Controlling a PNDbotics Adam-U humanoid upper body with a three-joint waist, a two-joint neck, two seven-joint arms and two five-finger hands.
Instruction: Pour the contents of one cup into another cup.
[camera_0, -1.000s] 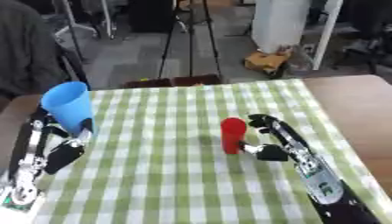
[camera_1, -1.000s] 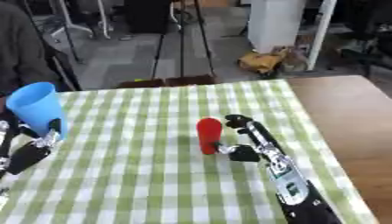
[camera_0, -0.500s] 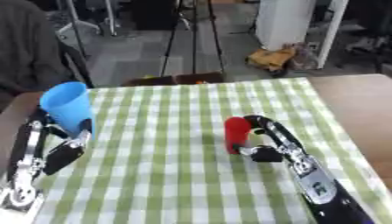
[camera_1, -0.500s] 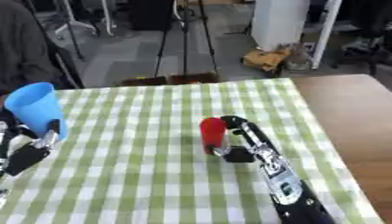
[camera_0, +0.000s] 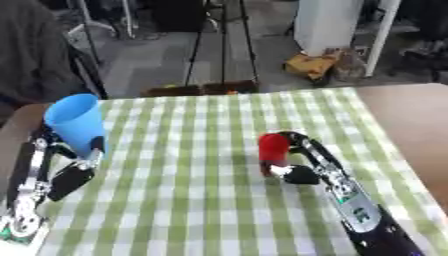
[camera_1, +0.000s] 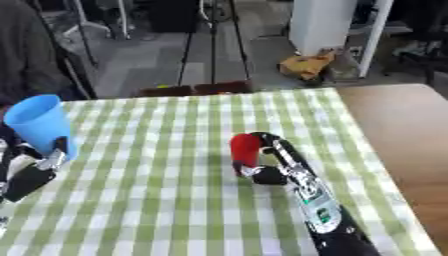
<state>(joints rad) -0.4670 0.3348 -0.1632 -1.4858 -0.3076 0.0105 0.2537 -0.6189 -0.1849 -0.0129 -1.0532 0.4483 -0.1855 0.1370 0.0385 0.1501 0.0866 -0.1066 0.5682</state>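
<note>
A red cup (camera_0: 273, 153) stands upright on the green-checked tablecloth, right of the middle. My right hand (camera_0: 302, 159) is curled round it from the right, fingers over its far side and thumb near its base. A blue cup (camera_0: 77, 122) is held up over the left side of the cloth. My left hand (camera_0: 63, 172) is at the blue cup's near side, with fingers curled about its lower part. What the cups hold is hidden.
The brown table (camera_0: 418, 125) shows bare to the right of the cloth (camera_0: 192, 200). Beyond the far edge are a tripod (camera_0: 223, 45), a dark chair (camera_0: 35, 60) and a white cabinet (camera_0: 337, 22).
My right hand has moved in round the red cup. The whole picture has shifted a little as the head moved. The blue cup and left hand keep their places.
</note>
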